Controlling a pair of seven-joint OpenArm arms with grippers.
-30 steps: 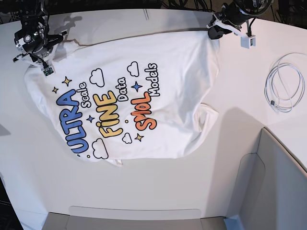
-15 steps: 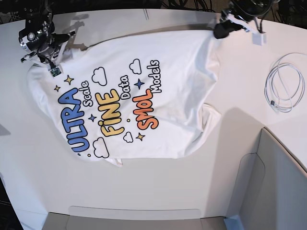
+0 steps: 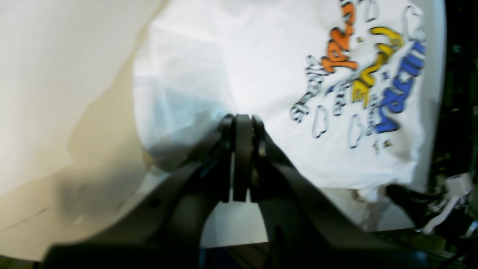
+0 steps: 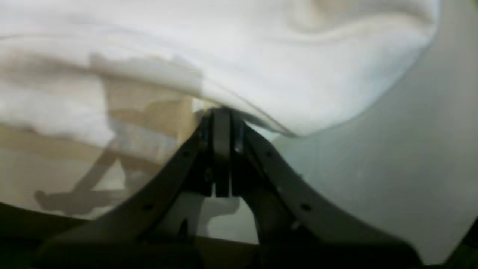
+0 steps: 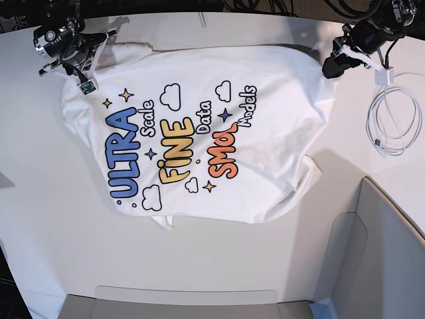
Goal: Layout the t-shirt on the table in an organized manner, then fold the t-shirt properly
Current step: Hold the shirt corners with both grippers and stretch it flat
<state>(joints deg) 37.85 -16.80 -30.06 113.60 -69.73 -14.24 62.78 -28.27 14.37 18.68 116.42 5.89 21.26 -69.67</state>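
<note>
We hold the t-shirt spread print-up on the table.
Left gripper and right gripper each pinch a far shirt corner, left beside the cable.

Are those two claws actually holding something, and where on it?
Yes. Both grip the t-shirt at its far edge: the left gripper and the right gripper, each shut on one corner.

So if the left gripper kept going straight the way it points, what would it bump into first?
The t-shirt. The left gripper is shut on its edge already, and the wrist view shows shirt ahead, lying on the table. Depth is hard to judge.
</note>
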